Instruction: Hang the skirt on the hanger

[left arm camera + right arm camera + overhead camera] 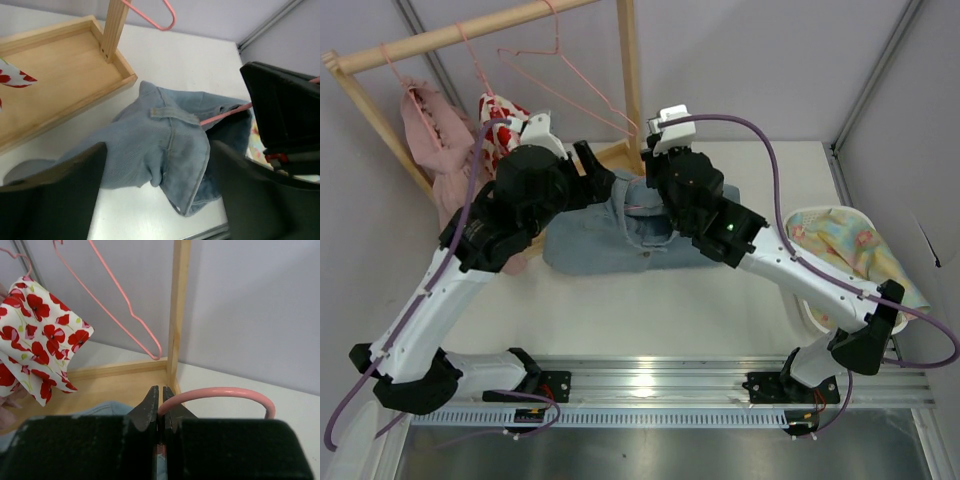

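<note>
Your right gripper (160, 410) is clamped on the hanger (215, 391) at its hook. Your left gripper (157, 175) hangs spread apart above the skirt (598, 245), mid-frame on the table (720, 300). The hanger wire seems to run into the waistband, though it's partly hidden.

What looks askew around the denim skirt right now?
The light blue denim skirt lies crumpled on the white table, waistband folded over; the thin pink wire hanger pokes into its waist opening. The right gripper pinches the hanger's hook.
</note>
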Controlling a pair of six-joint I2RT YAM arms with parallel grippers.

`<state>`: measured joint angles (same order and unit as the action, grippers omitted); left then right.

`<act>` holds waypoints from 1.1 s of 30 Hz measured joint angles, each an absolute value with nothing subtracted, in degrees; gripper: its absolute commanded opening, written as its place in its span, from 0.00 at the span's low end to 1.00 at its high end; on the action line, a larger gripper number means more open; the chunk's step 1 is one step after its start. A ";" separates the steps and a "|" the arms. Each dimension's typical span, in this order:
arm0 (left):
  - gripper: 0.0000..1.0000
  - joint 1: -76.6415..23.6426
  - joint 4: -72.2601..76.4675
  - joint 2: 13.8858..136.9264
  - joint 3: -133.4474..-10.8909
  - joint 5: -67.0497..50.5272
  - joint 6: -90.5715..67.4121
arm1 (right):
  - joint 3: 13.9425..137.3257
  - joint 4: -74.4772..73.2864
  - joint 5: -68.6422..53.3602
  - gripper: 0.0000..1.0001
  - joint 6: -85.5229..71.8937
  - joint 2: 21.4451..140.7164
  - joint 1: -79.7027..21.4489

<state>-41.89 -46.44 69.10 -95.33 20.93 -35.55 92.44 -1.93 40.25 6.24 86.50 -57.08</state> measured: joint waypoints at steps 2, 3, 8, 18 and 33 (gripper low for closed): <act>0.99 -41.89 -49.84 69.36 -99.94 20.43 -31.38 | 95.04 -4.60 38.94 0.00 6.07 86.50 -56.29; 0.99 -41.89 -51.27 69.54 -102.74 19.66 -29.06 | 95.94 -5.56 38.11 0.00 6.02 86.48 -55.96; 0.99 -41.89 -56.05 70.22 -117.75 12.58 -14.66 | 98.74 -11.46 33.04 0.00 5.98 86.41 -54.57; 0.96 -41.91 -58.39 70.89 -116.97 0.05 5.19 | 107.59 -25.85 25.93 0.00 5.58 86.67 -53.15; 0.68 -41.58 -58.17 60.77 -86.67 -2.81 8.80 | 116.88 -38.22 24.32 0.00 4.05 85.80 -50.06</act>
<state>-41.58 -58.17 60.77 -86.67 -2.81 8.80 116.88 -38.22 24.32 4.05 85.80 -50.06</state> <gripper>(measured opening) 0.794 0.055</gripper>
